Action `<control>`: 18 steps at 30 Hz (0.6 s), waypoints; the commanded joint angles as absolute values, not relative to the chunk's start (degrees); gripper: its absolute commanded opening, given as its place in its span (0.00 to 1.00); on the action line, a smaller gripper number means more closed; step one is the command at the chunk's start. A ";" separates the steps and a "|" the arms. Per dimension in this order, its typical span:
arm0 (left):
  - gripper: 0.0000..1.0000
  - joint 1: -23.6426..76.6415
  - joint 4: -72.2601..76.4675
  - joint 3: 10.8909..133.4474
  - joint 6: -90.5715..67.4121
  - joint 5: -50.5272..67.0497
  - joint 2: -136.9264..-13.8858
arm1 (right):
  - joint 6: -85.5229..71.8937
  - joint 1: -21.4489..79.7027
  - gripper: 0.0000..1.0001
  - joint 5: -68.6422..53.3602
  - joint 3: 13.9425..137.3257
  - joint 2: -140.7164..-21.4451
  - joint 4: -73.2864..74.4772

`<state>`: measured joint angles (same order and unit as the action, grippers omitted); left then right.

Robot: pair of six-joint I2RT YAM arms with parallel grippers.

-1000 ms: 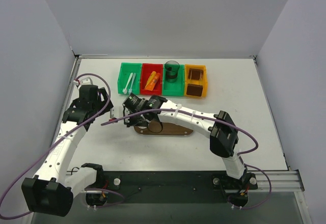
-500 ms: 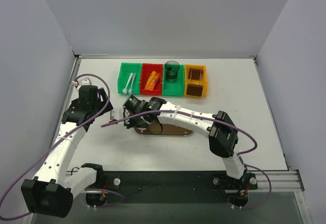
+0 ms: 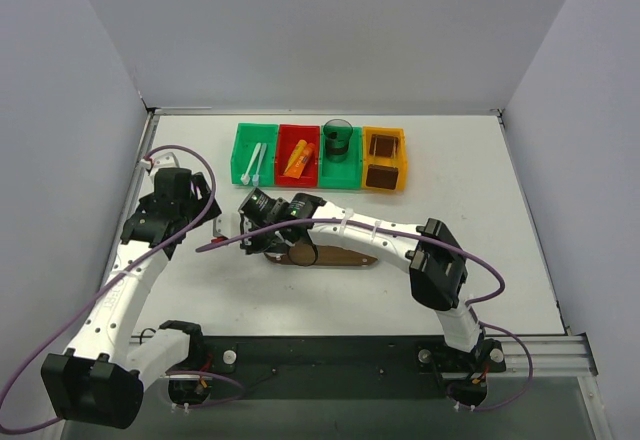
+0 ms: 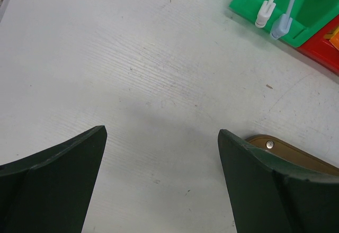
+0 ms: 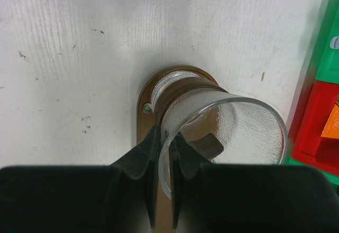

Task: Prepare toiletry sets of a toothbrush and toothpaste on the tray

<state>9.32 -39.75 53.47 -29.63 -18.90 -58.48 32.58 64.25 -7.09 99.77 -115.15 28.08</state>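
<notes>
Your right hand (image 5: 163,140) pinches the glass (image 5: 233,130) by its rim, standing it on the tray's (image 5: 141,122) left end, likely as a holder. Your left hand (image 4: 161,132) hovers spread beside the tray; toothbrushes (image 3: 256,164) and toothpaste (image 3: 298,157) lie beyond the tray.

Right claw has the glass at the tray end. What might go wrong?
1. The right claw pinches the clear textured glass cup only by its thin rim; it may slip or tip.
2. Its base is at the very end of the dark-brown oval tray and could land partly off.
3. The open left claw hovers near that end; arms might bump.
</notes>
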 commanded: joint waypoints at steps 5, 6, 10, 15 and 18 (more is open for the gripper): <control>0.97 9.58 -40.08 54.49 -30.23 -20.13 -56.60 | 31.38 64.95 0.00 -7.38 99.76 -114.78 24.52; 0.97 9.58 -40.17 54.32 -30.23 -20.13 -56.51 | 31.29 64.95 0.00 -7.38 99.58 -114.87 24.43; 0.97 9.58 -40.25 54.32 -30.15 -20.13 -56.08 | 31.20 64.95 0.00 -7.38 99.05 -115.31 24.26; 0.97 9.76 -40.25 54.05 -30.06 -20.13 -55.72 | 30.76 65.04 0.04 -7.03 99.05 -115.58 24.00; 0.97 9.93 -40.25 53.97 -29.88 -20.13 -55.63 | 30.06 65.21 0.10 -6.16 99.14 -115.58 23.91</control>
<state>9.45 -40.51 53.47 -29.65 -19.29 -56.86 30.92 64.60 -7.49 98.94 -115.20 26.30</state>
